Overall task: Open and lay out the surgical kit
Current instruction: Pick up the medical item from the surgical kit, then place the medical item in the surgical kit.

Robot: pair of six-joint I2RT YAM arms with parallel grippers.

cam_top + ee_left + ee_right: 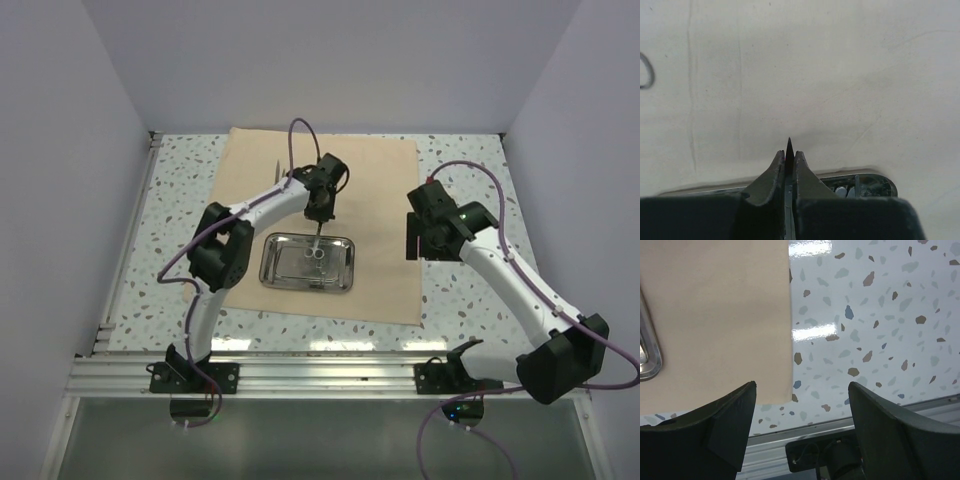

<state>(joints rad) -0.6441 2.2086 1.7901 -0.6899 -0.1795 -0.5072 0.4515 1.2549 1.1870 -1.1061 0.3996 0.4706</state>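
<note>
The tan cloth lies spread flat on the speckled surface, and the steel tray sits on the cloth's lower middle part in the top view. Inside the tray lie small metal pieces, among them two small rings near its centre; the rest is too small to tell apart. The left fingers hover over the tray's upper edge, pressed together on a thin instrument whose dark pointed tip pokes out past them in the left wrist view, with the tray's rim just below. From above, a thin metal line runs from those fingers down to the rings; whether they are one piece I cannot tell. Another thin metal piece lies on the cloth toward the upper left, outside the tray. The right fingers stand wide apart and hold nothing, above the cloth's right edge where it meets the bare surface; a corner of the tray shows at the left edge of that view
</note>
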